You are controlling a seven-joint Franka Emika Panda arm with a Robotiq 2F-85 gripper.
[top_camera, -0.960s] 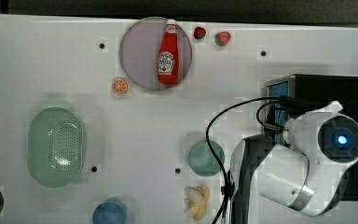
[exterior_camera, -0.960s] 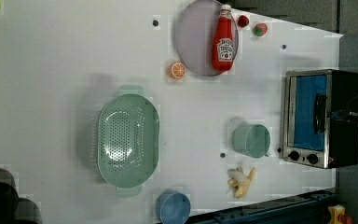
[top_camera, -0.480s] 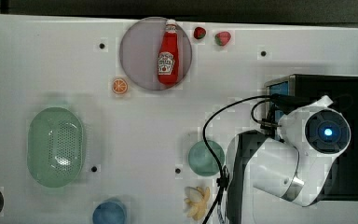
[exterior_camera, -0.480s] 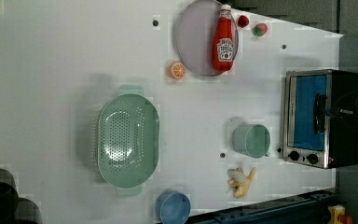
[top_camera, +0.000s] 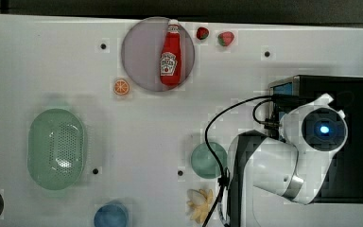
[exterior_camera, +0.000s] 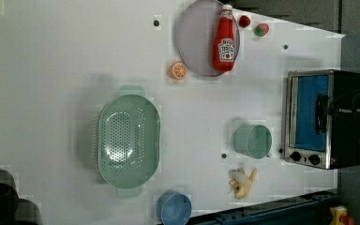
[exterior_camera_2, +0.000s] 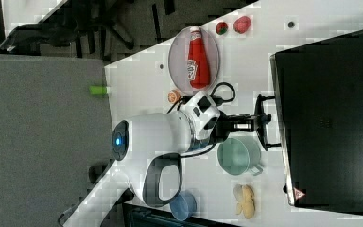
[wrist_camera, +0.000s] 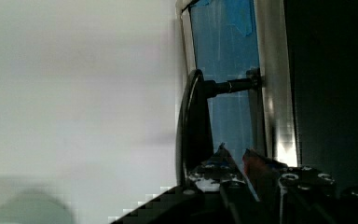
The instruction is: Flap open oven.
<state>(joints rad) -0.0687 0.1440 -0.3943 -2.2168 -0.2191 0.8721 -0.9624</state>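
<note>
The oven [exterior_camera: 323,119] stands at the worktop's [exterior_camera: 51,70] edge, door not yet open. The gripper [exterior_camera_2: 260,124] is at the handle but not clamped on it; pulling it down remains.

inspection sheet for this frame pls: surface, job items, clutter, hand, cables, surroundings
Surface: white table with small dark holes.
Job's things: oven, blue glass door shut against the silver frame; black bar handle stands off the door.
Clutter: ketchup bottle lying on a grey plate; orange slice; two strawberries; green colander; green cup; blue cup; banana.
Hand: hand at the handle, fingers nearly shut beside the bar in the wrist view.
Cables: black cable loops from the wrist down along the arm.
Surroundings: grey panel and dark floor in the right view.
</note>
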